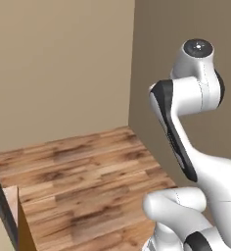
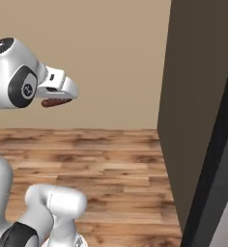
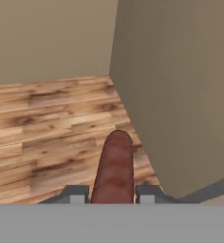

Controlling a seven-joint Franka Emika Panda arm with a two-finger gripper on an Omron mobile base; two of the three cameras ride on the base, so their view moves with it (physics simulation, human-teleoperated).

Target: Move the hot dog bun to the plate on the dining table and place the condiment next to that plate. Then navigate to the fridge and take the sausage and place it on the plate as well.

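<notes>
Sausage (image 3: 115, 166) sits clamped lengthwise btw gripper (image 3: 112, 193) fingers, held high over wood floor (image 3: 47, 128) for carrying to plate

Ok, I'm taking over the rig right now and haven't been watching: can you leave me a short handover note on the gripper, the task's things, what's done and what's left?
Gripper: shut on the sausage, which sticks out forward between the fingertips; the right base view shows it under the raised hand.
Surroundings: wooden floor, beige wall, and a dark tall panel close on the arm's right.
Done: the sausage is picked up and carried clear of any surface.
Left: drive to the dining table and set the sausage on the plate. The state of the bun and condiment cannot be checked from here.
</notes>
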